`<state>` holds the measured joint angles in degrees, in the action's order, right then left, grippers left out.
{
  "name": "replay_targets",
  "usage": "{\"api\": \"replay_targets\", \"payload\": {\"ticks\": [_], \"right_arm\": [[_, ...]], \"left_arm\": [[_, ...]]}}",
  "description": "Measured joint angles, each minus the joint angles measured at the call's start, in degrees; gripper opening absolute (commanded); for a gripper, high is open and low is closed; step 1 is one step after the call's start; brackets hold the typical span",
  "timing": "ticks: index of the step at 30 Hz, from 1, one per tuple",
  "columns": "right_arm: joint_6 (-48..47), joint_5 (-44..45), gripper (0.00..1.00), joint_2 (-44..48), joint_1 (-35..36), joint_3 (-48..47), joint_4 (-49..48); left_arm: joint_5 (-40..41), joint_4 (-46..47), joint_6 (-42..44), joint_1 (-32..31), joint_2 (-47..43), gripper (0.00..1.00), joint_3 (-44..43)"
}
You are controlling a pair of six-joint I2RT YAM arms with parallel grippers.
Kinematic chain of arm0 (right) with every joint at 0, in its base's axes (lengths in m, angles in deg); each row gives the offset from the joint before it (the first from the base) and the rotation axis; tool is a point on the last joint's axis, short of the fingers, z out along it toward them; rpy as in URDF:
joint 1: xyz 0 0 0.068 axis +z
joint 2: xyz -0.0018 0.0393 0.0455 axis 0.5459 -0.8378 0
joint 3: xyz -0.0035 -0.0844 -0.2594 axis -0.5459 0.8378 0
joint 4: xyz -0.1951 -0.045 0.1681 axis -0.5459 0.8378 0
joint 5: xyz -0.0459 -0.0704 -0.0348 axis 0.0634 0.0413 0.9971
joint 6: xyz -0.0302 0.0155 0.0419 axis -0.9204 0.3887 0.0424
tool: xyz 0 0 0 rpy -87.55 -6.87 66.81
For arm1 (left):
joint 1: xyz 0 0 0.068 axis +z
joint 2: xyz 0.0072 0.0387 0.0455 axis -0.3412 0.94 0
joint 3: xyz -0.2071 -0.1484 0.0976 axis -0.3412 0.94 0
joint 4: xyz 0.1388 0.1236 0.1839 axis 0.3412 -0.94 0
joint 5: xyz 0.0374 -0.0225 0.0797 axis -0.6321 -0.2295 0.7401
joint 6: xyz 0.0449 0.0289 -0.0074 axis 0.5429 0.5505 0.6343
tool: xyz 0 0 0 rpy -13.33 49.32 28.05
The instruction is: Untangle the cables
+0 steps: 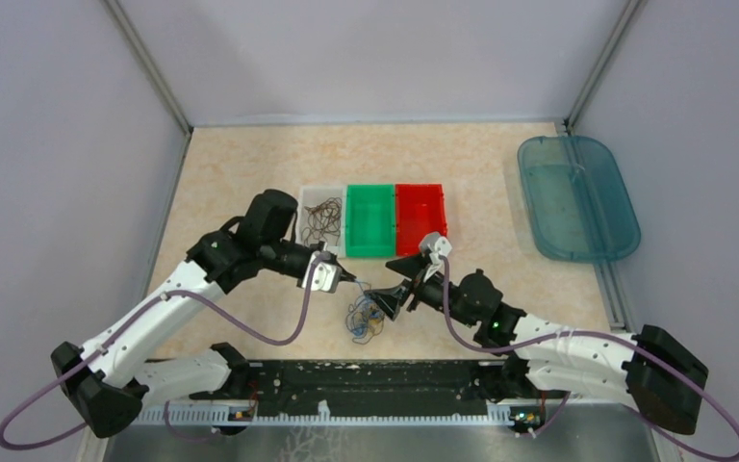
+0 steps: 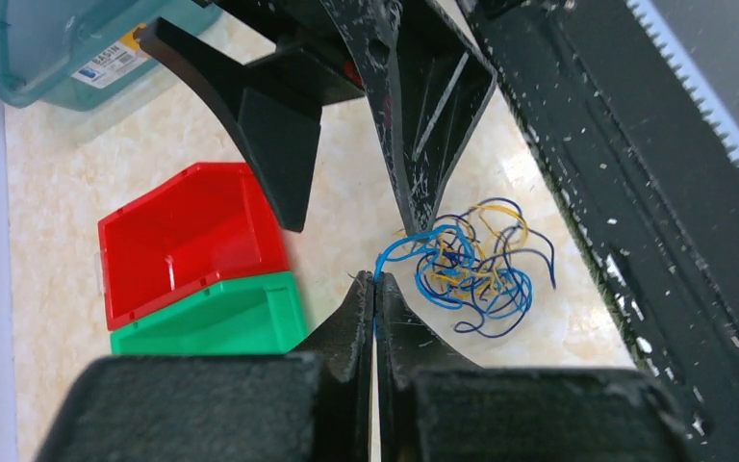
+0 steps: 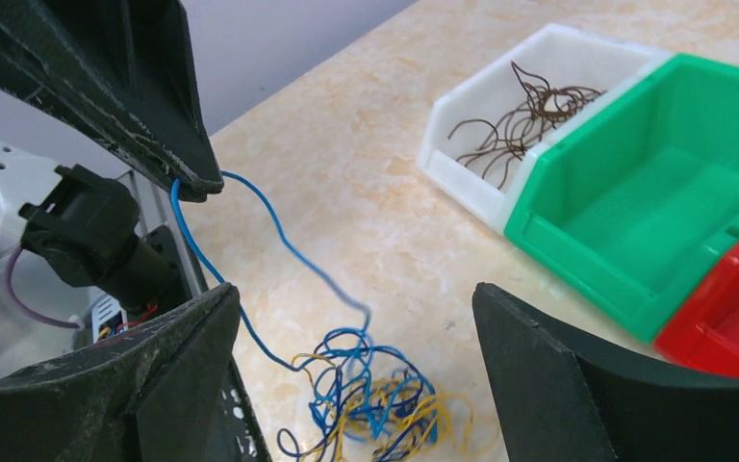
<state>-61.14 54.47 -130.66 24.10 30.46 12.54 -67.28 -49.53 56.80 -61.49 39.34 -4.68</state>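
Cables [image 2: 471, 265] lie bundled on the surface [image 1: 250, 164] just beyond my left tool [image 2: 374, 279], fully closed on one blue strand [image 3: 279, 236]; my right tool [image 3: 351, 308] stands wide open, gripping nothing.

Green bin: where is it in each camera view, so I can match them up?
Top external: green bin at centre, between white bin and red bin.
Left wrist: lower left, below the red bin.
Right wrist: right side, next to the white bin.
Shared landmark: the red bin adjoining it.
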Motion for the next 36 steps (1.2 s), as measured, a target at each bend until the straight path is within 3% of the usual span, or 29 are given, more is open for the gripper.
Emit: {"api": "replay_targets", "payload": {"ticks": [19, 36], "right_arm": [[2.2, -8.8, 0.75, -13.3, 0.0, -4.7, -11.0], [2.4, 2.0, 0.67, -19.7, 0.0, -0.6, -17.8]], "left_arm": [[-3.7, 6.1, -11.7, -2.4, 0.2, 0.00, -6.1], [-4.6, 14.7, -20.6, -4.7, 0.8, 0.00, -14.4]]}}
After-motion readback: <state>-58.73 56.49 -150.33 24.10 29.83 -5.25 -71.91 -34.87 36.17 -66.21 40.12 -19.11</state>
